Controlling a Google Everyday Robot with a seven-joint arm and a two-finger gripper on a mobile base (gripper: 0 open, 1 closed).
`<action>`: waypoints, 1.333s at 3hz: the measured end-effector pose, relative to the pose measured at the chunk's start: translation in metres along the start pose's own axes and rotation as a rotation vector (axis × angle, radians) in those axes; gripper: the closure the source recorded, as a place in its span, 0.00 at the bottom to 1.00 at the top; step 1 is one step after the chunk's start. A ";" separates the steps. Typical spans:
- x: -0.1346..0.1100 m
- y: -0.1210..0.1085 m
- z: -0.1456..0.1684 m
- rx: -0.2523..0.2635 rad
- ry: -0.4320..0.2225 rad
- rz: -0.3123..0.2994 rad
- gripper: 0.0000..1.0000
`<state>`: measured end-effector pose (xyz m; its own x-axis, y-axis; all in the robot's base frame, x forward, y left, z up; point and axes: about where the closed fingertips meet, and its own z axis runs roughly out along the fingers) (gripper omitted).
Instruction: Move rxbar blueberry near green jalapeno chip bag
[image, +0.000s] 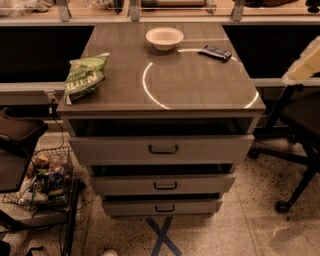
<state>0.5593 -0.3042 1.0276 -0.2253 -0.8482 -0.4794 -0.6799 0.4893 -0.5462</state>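
Open counter (200, 95) stretches in front of the bowl (164, 38), wide enough to pass. The bar (215, 52) lies just right of the bowl, with a gap between them. The chip bag (86, 76) sits well left of the bowl, at the counter's edge. The tool (303, 68) hangs far right of the bowl, off the counter.

Gripper (304, 67) at the right edge looks pale matt plastic; far to its left the green jalapeno chip bag (86, 76) crinkles glossy on the smooth wood-grain cabinet top (200, 92).
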 end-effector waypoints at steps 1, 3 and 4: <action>0.019 -0.045 0.037 0.037 -0.089 0.106 0.00; 0.048 -0.057 0.074 0.026 -0.189 0.247 0.00; 0.043 -0.071 0.094 0.025 -0.233 0.281 0.00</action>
<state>0.6639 -0.3559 0.9813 -0.2343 -0.6125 -0.7550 -0.5965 0.7038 -0.3858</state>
